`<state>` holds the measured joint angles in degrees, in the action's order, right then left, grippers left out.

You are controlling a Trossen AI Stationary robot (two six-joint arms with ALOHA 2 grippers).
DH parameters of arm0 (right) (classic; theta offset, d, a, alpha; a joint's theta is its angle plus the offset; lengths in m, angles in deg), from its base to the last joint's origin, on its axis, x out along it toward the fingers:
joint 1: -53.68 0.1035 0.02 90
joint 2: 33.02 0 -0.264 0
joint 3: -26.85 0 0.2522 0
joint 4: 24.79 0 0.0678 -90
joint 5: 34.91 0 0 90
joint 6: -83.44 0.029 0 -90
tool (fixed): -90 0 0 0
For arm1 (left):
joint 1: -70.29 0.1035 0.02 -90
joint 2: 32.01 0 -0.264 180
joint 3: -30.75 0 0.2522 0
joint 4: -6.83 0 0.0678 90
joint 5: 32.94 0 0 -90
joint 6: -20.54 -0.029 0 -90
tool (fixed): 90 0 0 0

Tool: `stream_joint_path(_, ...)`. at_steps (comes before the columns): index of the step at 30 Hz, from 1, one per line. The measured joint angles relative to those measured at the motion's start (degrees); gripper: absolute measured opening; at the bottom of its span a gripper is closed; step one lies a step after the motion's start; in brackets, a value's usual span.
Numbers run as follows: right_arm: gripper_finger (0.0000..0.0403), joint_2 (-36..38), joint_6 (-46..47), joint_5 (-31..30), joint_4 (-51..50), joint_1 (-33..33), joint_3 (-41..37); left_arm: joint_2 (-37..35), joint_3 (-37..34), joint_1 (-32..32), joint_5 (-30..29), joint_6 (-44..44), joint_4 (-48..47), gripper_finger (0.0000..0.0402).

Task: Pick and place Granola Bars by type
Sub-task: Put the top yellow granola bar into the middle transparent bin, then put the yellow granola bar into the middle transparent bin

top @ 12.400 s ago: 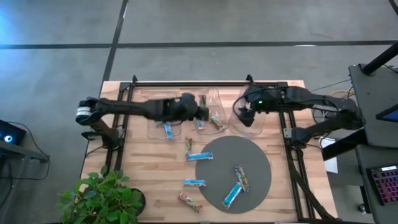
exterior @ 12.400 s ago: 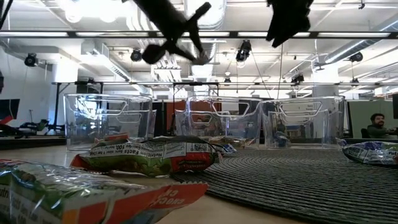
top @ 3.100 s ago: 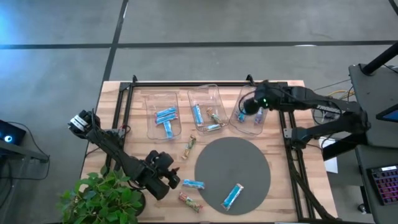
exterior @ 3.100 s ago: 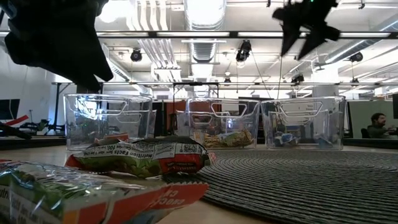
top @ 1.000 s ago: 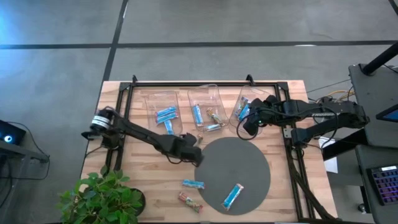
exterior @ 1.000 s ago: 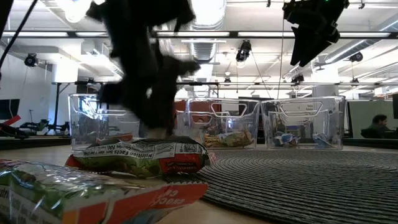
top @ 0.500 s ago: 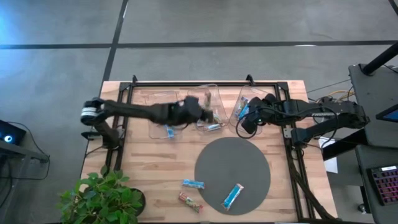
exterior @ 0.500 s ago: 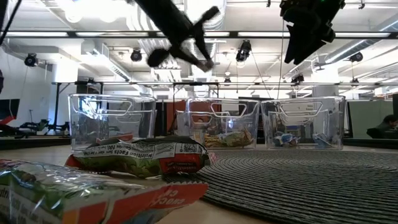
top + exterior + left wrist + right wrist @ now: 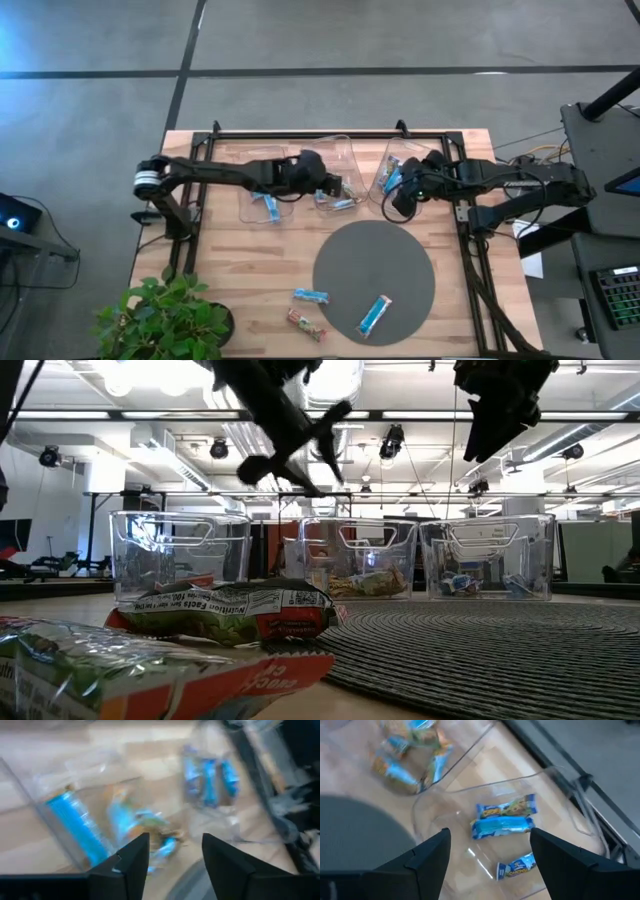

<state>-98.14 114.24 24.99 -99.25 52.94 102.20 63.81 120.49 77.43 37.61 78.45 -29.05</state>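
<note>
Clear plastic bins sit in a row at the table's far edge: left bin (image 9: 262,190), middle bin (image 9: 335,175), right bin (image 9: 405,185). Left gripper (image 9: 330,184) hangs over the middle bin, fingers apart and empty in the left wrist view, with blue and tan bars (image 9: 145,827) below it in that bin. Right gripper (image 9: 400,197) hovers at the near edge of the right bin, fingers spread wide, nothing between them; three bars (image 9: 505,817) lie in the bin beneath. Left bin holds a blue bar (image 9: 268,206). Still out on the table: a blue bar (image 9: 374,315) on the grey round mat (image 9: 374,270), another blue bar (image 9: 311,296) and a red-green bar (image 9: 306,325) on bare wood beside the mat.
</note>
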Motion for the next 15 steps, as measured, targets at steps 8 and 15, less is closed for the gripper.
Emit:
stream_joint_path(8,0.0261,-0.64,-12.95,13.36,1.60,1.81,-0.09,-4.46,2.82,-6.56,8.71,-15.66,-2.96,0.0172)
stream_joint_path(15,0.0251,-3.82,-17.72,27.34,3.34,9.28,-2.38,-9.03,2.21,-16.55,8.47,-13.09,-16.65,0.0172)
